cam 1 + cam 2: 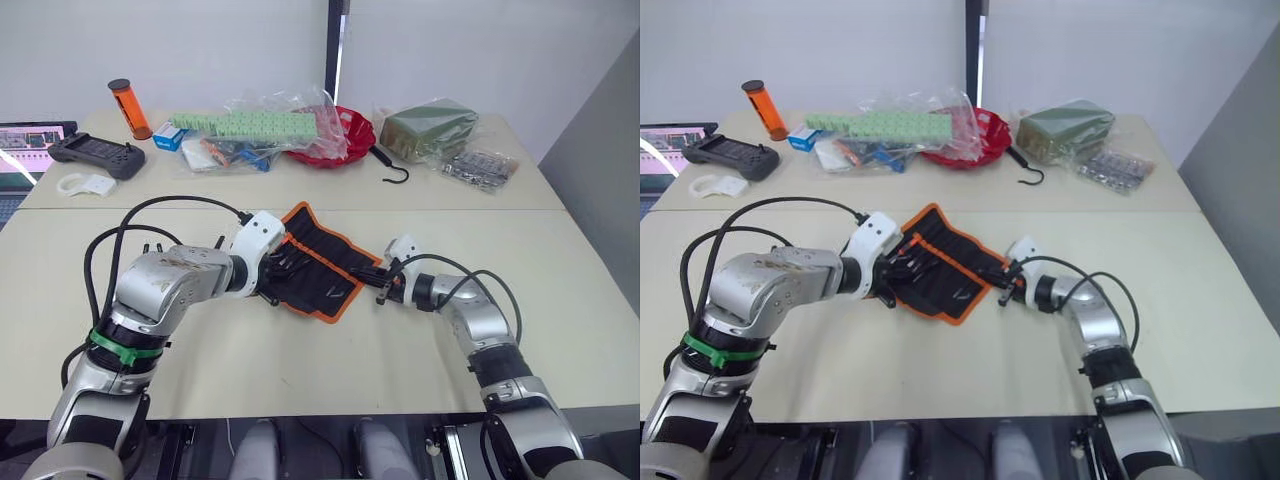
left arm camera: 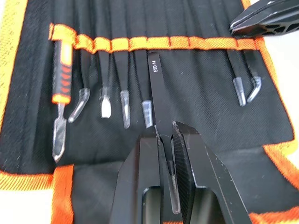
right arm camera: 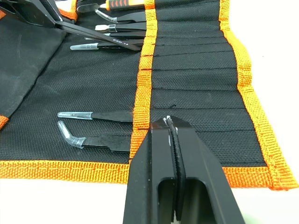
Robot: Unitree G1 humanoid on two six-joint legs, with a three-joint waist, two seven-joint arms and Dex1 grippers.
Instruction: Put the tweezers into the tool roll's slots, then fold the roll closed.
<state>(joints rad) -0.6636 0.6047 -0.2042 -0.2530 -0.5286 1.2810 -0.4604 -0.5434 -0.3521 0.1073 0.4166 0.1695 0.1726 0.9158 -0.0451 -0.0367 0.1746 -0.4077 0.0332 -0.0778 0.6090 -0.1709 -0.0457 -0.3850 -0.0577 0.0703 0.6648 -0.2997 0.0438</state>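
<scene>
The tool roll (image 1: 322, 266) lies open on the near table, black with orange piping. An orange strip (image 2: 140, 43) crosses its rows of slots (image 3: 196, 70). My left gripper (image 2: 166, 128) is shut on one black tweezers (image 2: 156, 88) marked ESD-14. The blunt end of that tweezers lies at the orange strip, between filled slots. Several other tweezers (image 2: 124, 100) sit in slots with capped tips showing, two more of them near the roll's far end (image 3: 93, 116). My right gripper (image 3: 169, 122) is shut, its tips resting on the roll by the orange strip at the right end (image 1: 383, 288).
An orange-handled tool (image 2: 60, 93) sits in the end slot. On the far table lie a black hook (image 1: 392, 168), a red bowl (image 1: 340, 135), plastic bags (image 1: 250, 130), a black controller (image 1: 95, 153), an orange tube (image 1: 130, 108) and a green block (image 1: 428, 128).
</scene>
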